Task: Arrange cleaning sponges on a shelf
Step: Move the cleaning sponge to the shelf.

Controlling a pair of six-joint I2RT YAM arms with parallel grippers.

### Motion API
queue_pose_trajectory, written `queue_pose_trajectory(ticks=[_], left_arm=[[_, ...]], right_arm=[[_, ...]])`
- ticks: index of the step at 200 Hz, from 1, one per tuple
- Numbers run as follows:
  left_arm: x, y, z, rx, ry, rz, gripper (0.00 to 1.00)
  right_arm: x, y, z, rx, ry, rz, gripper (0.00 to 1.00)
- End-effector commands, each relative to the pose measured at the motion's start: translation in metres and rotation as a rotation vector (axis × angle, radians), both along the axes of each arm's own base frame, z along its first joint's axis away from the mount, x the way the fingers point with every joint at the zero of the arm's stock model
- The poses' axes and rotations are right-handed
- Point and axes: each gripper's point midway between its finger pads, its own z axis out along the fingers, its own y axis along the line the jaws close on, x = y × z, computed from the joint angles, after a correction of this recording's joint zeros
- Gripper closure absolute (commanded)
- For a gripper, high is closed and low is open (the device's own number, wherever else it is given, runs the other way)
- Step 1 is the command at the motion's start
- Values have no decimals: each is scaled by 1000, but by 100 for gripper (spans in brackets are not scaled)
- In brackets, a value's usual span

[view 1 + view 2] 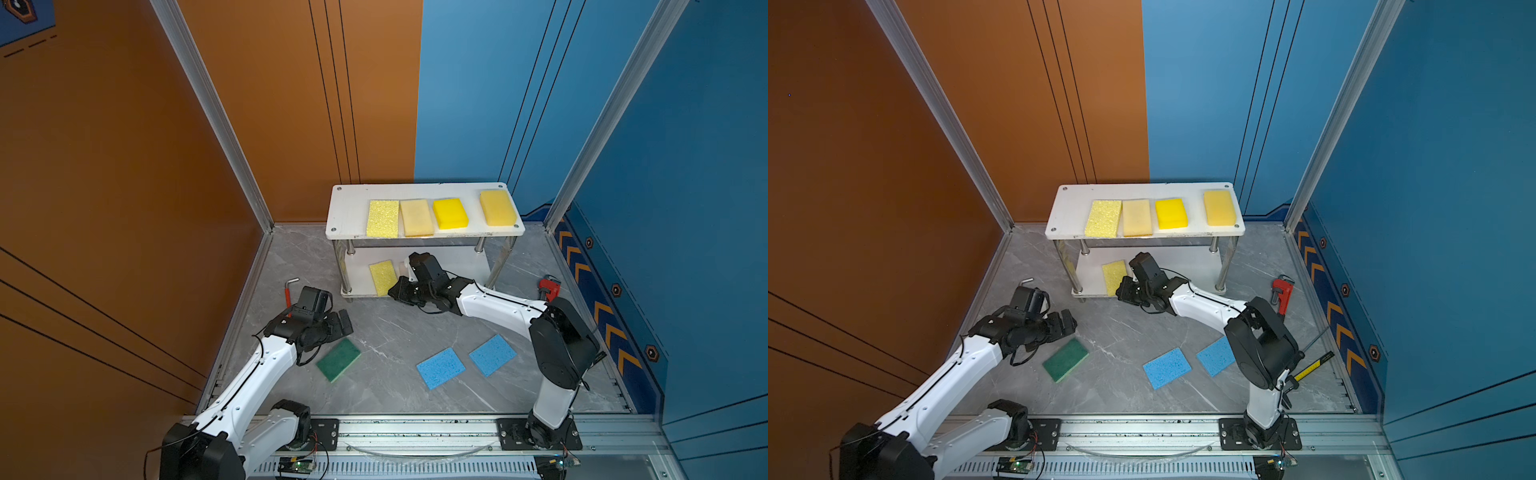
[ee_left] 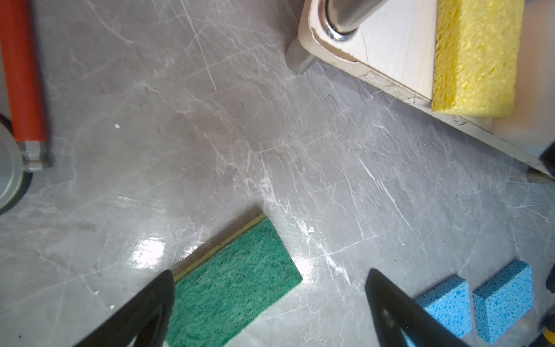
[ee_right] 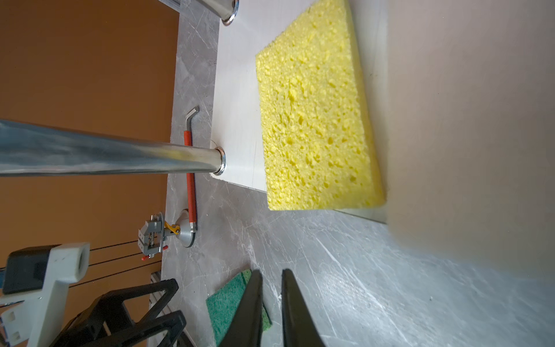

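A red pipe wrench [image 1: 1282,293] lies by the blue wall [image 1: 1453,208], a red-handled hex key [image 3: 191,168] by the orange wall [image 1: 872,187].

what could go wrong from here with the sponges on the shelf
1. The lower sponge hangs over the shelf board's front edge; the right pincer, nearly shut beside it, might knock it off.
2. The left pincer stands open off centre over the green sponge, nearer one end, so a grab may catch only a corner and slip.
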Motion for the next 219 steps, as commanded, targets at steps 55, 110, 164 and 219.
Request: queue_pose_trajectory(ticks=[55, 110, 164, 219], left_arm=[[-20, 11, -4, -13, 34, 31, 0], [-28, 17, -5, -24, 34, 61, 0], [-30, 19, -3, -31, 28, 70, 0], [-30, 19, -2, -32, 27, 71, 0]], right_arm=[[21, 31, -9, 12, -6, 10, 85], [23, 38, -20, 28, 17, 4, 85], [28, 46, -23, 59, 28, -7, 86], [30, 60, -28, 91, 45, -1, 85]])
